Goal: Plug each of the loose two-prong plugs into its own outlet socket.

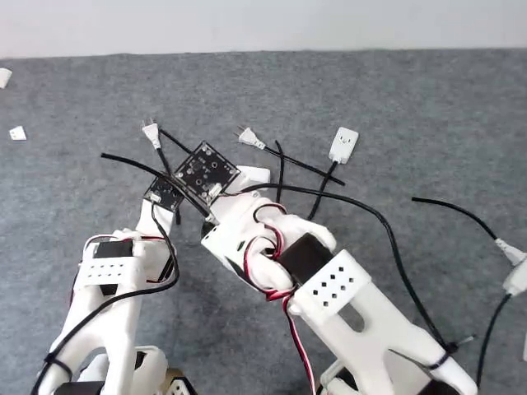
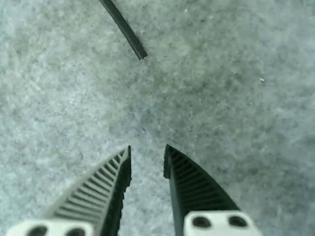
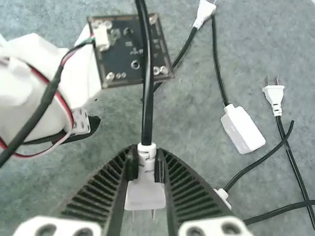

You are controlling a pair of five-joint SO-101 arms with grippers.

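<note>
Right hand (image 3: 145,153) grips a 2-prong plug (image 3: 142,191); left hand (image 2: 147,147) narrowly open over carpet (image 2: 231,98).

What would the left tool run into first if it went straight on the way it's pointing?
Probably the grey carpet: the open left tool points down at a bare patch. The cut end of a black cable lies farther along nearly the same line, though depth is unclear.

grey felt table (image 1: 445,99) bears a plug (image 1: 151,132), a second plug (image 1: 249,137), a white socket (image 1: 343,145) and cords (image 1: 453,210).
</note>
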